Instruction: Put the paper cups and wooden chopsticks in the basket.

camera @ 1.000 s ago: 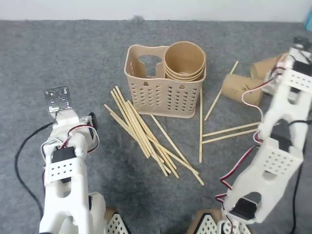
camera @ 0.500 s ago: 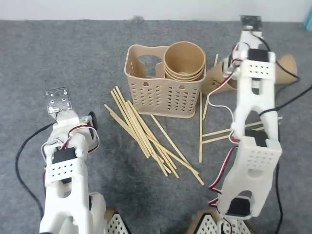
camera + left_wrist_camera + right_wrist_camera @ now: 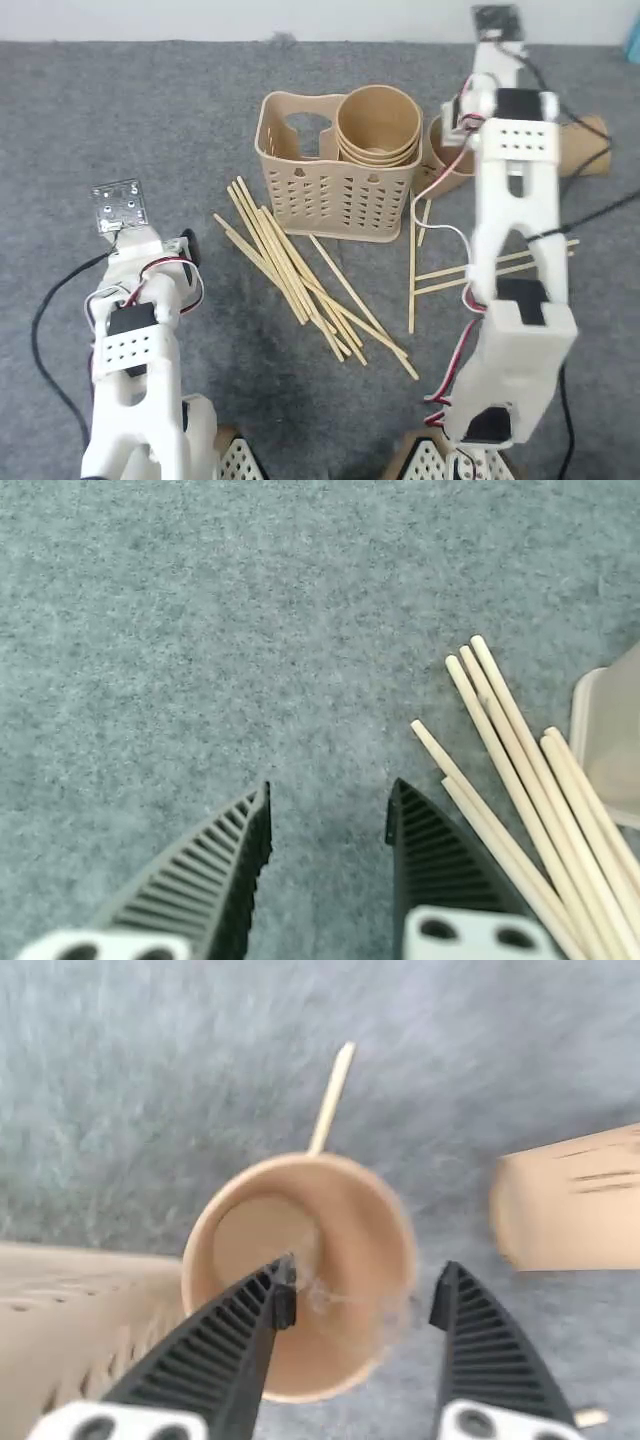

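Right tool (image 3: 367, 1280): wide, set astride the wall of a cup (image 3: 250, 1235), one finger inside and one outside, the cup's mouth facing the tool. The cup sits just beside the basket (image 3: 340, 195), near the far edge of the worktop (image 3: 150, 120).
Second cup (image 3: 585, 135): on its side, toward the far right corner.
Stacked cups (image 3: 378, 120): in the basket, in the compartment nearer the right arm.
Left tool (image 3: 328, 795): wide, holding nothing, over bare worktop left of the middle, just beside the ends of the chopsticks (image 3: 510, 720), which lie loose in front of the basket.
Further chopsticks (image 3: 470, 270): nearer the right edge.
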### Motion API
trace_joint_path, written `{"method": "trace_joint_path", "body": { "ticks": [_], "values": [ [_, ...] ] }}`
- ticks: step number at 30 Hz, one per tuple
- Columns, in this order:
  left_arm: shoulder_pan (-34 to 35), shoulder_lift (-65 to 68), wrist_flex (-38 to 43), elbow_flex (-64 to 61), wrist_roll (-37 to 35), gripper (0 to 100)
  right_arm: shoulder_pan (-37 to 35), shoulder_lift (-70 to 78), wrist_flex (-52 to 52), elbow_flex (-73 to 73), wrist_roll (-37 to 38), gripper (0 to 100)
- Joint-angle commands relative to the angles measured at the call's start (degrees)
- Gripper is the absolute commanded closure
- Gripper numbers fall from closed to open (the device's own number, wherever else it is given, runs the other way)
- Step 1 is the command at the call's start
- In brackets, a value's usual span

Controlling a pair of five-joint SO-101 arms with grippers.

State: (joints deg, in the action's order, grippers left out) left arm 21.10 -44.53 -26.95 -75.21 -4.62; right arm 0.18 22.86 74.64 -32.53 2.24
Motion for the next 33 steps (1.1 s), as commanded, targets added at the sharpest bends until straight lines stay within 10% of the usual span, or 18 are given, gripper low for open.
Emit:
{"method": "trace_joint_path", "body": {
  "ticks": [1,33],
  "values": [
    [-0.4,-1.5,1.8,0.3,-0.4,82,4.9,-7.5,0.2,-3.6,-0.4,76.0],
    [-0.5,-1.5,1.8,0.1,-0.4,82,5.9,4.1,-0.7,-3.6,-6.9,76.1]
  ]
}}
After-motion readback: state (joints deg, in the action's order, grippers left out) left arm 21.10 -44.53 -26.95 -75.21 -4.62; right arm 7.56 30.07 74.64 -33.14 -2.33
